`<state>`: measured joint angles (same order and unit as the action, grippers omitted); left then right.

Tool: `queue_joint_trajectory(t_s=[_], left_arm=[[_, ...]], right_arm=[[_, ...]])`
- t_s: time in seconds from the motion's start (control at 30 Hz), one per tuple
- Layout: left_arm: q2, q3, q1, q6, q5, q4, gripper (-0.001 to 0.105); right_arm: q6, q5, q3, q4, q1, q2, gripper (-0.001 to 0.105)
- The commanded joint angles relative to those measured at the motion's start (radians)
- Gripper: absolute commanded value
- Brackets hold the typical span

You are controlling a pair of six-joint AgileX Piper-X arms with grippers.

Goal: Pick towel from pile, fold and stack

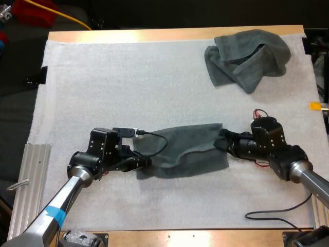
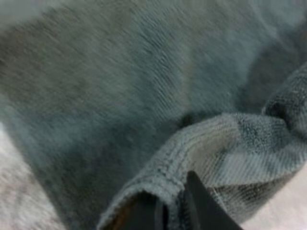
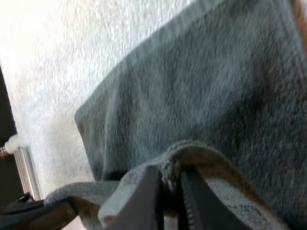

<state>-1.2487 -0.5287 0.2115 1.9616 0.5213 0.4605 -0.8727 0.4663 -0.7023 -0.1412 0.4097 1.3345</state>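
The wooden tabletop carried a white mat that covered nearly all of it. On the near half of the mat lay a dark grey-green towel, drawn out between the two arms in a loose, wrinkled band, with its long edges sagging and partly doubled over. Every other place here is given from this stretched towel.

Well beyond the stretched towel and off to its right, near the mat's far right corner, a second towel of the same colour sat crumpled in a heap, apart from both arms. Off the stretched towel's left end, past the mat's edge, a ribbed metal rail lay along the tabletop's side.

The left end effector was at the stretched towel's left end. From the left wrist, its black fingers were pressed together on the rolled hem of the cloth, and the towel's broad surface spread away beyond them.

The right end effector was at the stretched towel's right end. From the right wrist, its fingers were pinching a bunched fold of the hem between them, with the towel running off over the mat.
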Motion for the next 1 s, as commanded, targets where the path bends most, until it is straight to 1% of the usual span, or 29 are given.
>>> queue_joint_trajectory(t_s=[0.0, 0.1, 0.23, 0.37, 0.43, 0.67, 0.7, 0.73, 0.77, 0.8, 0.83, 0.87, 0.9, 0.93, 0.97], left_arm=[[0.001, -0.004, 0.006, 0.008, -0.030, -0.037, 0.000], [0.001, -0.004, 0.006, 0.008, -0.039, -0.089, 0.000], [0.000, -0.004, 0.006, 0.009, -0.093, -0.126, 0.000], [-0.001, -0.004, 0.006, 0.009, -0.100, -0.121, 0.000], [-0.001, -0.001, 0.006, 0.009, -0.100, -0.114, 0.000], [-0.001, 0.028, 0.006, 0.009, -0.123, -0.104, 0.001], [-0.001, 0.032, 0.006, 0.009, -0.123, -0.106, 0.004], [-0.001, 0.034, 0.006, 0.009, -0.123, -0.106, 0.010], [-0.001, 0.034, 0.006, 0.009, -0.123, -0.106, 0.017], [-0.001, 0.034, 0.006, 0.009, -0.123, -0.106, 0.027], [-0.001, 0.034, 0.006, 0.009, -0.123, -0.114, 0.041], [-0.001, 0.034, 0.006, 0.011, -0.123, -0.118, 0.050], [-0.001, 0.034, 0.006, 0.018, -0.123, -0.127, 0.065], [-0.001, 0.034, 0.006, 0.033, -0.123, -0.136, 0.073], [-0.001, 0.034, 0.006, 0.041, -0.123, -0.143, 0.073]], right_arm=[[0.003, 0.009, -0.007, 0.026, -0.013, 0.014, 0.001], [0.003, 0.010, -0.007, 0.057, -0.040, 0.047, 0.001], [0.003, 0.020, -0.007, 0.079, -0.069, 0.087, 0.001], [0.011, 0.047, -0.007, 0.140, -0.073, 0.126, 0.001], [0.031, 0.054, -0.007, 0.161, -0.073, 0.148, 0.001], [0.032, 0.047, -0.012, 0.171, -0.073, 0.161, 0.001], [0.032, 0.047, -0.011, 0.174, -0.073, 0.161, 0.001], [0.032, 0.047, -0.011, 0.176, -0.073, 0.161, 0.001], [0.032, 0.047, -0.011, 0.175, -0.073, 0.161, 0.001], [0.032, 0.047, -0.011, 0.181, -0.073, 0.161, 0.003], [0.032, 0.047, -0.011, 0.185, -0.073, 0.161, 0.006], [0.032, 0.047, -0.011, 0.190, -0.073, 0.161, 0.009], [0.032, 0.047, -0.011, 0.198, -0.073, 0.161, 0.015], [0.032, 0.047, -0.011, 0.208, -0.073, 0.161, 0.023], [0.032, 0.047, -0.011, 0.214, -0.073, 0.161, 0.028]])
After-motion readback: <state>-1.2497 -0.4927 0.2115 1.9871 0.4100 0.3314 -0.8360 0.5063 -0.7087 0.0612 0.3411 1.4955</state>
